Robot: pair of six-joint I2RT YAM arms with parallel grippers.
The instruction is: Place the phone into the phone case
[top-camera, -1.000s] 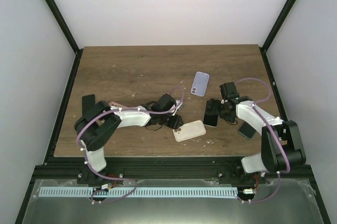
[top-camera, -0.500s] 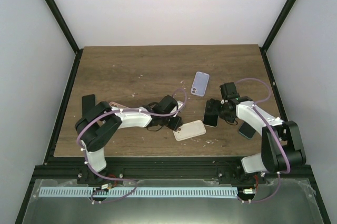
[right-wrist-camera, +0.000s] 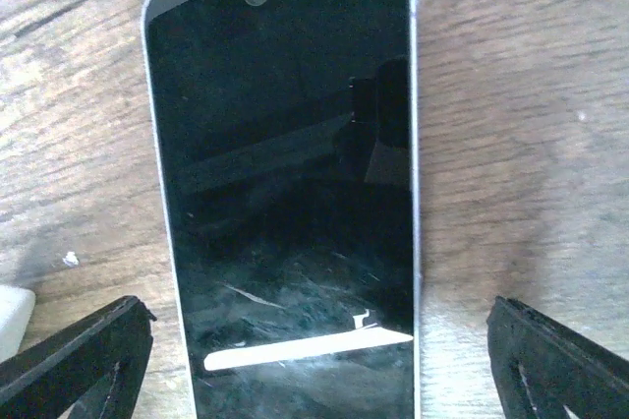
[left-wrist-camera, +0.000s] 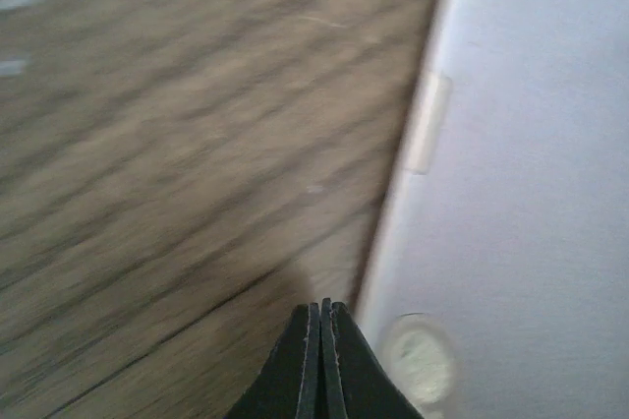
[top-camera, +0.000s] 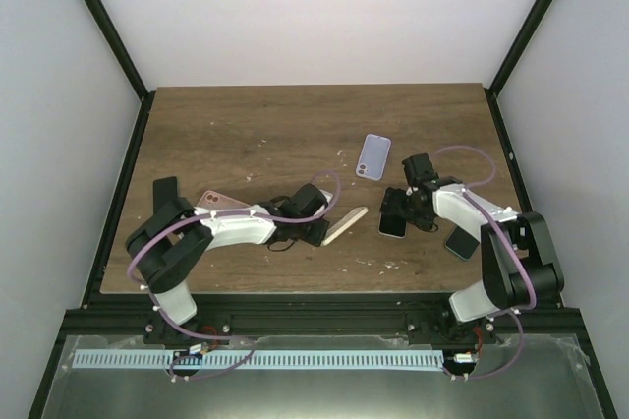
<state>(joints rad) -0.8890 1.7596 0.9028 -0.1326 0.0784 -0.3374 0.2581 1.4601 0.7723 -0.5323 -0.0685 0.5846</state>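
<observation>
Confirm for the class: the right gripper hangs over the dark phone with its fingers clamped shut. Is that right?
No. The right gripper hangs over the dark phone, but its fingers are spread wide, one on each side of it. The right wrist view shows this.

Wooden table (top-camera: 246, 134), lilac phone (top-camera: 373, 156), pink phone (top-camera: 221, 202), dark phone (top-camera: 459, 243) near right edge.

— Where's open room?
— Far and far-left table (top-camera: 226, 124), bare wood.
— And in the way?
— Mid-near: tilted phone case (top-camera: 345, 225), black phone (top-camera: 392, 225) just right of it, purple phone (top-camera: 373, 156) behind, pink phone (top-camera: 218, 201) left.
</observation>
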